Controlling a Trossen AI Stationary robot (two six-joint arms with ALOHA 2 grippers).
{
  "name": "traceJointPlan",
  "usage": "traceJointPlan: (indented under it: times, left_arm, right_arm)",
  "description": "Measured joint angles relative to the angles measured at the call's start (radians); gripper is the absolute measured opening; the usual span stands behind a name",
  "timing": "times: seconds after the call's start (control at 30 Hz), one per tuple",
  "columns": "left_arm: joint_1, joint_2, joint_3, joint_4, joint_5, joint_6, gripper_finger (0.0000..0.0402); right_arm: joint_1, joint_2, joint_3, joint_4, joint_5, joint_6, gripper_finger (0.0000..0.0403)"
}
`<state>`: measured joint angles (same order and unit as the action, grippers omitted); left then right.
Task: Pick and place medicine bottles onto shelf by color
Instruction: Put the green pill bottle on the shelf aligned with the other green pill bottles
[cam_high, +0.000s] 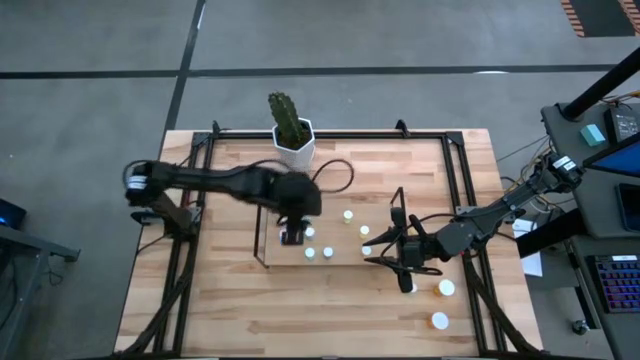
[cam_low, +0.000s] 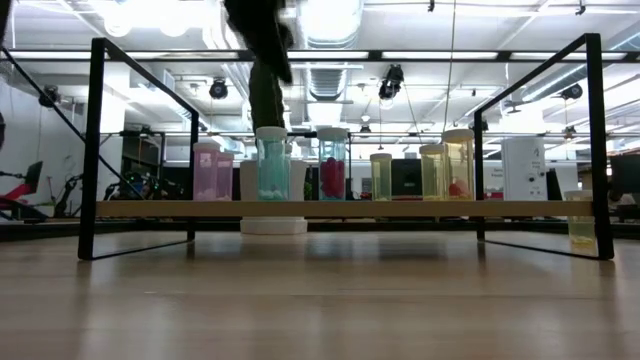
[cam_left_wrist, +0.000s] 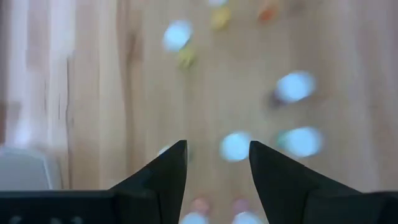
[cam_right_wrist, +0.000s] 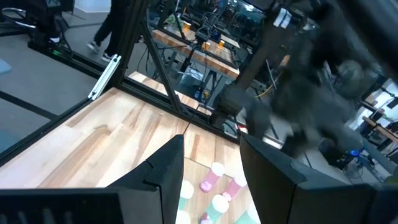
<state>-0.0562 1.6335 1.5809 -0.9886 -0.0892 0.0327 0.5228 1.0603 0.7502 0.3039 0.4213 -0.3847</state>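
Observation:
The shelf (cam_high: 258, 228), a low wire rack with a light wood base (cam_low: 400, 209), lies mid-table. Several white-capped medicine bottles stand on it: a pink one (cam_low: 207, 172), a bluish one (cam_low: 271, 165), one with red contents (cam_low: 332, 163) and yellowish ones (cam_low: 459, 165). My left gripper (cam_high: 293, 236) hovers above the shelf's left part, open and pointing steeply down; blurred caps (cam_left_wrist: 235, 147) show far below its fingers. My right gripper (cam_high: 378, 248) hangs level at the shelf's right end, open (cam_right_wrist: 211, 165), with nothing between its fingers.
Loose bottles stand on the table right of the shelf (cam_high: 445, 288), (cam_high: 438, 320), one showing in the low view (cam_low: 580, 220). A white cactus pot (cam_high: 292, 140) stands at the far edge. A black frame (cam_low: 95, 150) edges the table.

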Motion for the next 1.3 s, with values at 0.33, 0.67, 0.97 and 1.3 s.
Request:
traceJointPlan:
  times: [0.33, 0.67, 0.97, 1.3]
  left_arm:
    - [-0.155, -0.15, -0.168, 0.129, -0.244, -0.022, 0.0129]
    - [-0.004, -0.097, -0.301, 0.187, -0.228, -0.101, 0.0006]
    - [0.071, -0.083, -0.357, 0.229, -0.172, -0.073, 0.0001]
    - [0.077, -0.049, -0.378, 0.241, -0.143, -0.071, 0.0]
  right_arm:
    - [0.0, 0.0, 0.0, 0.001, 0.002, 0.026, 0.0148]
    - [0.0, 0.001, -0.002, -0.009, 0.027, 0.025, 0.0148]
    - [0.0, 0.001, -0.002, -0.013, 0.028, 0.017, 0.0148]
    - [0.0, 0.001, -0.002, -0.013, 0.034, 0.017, 0.0148]
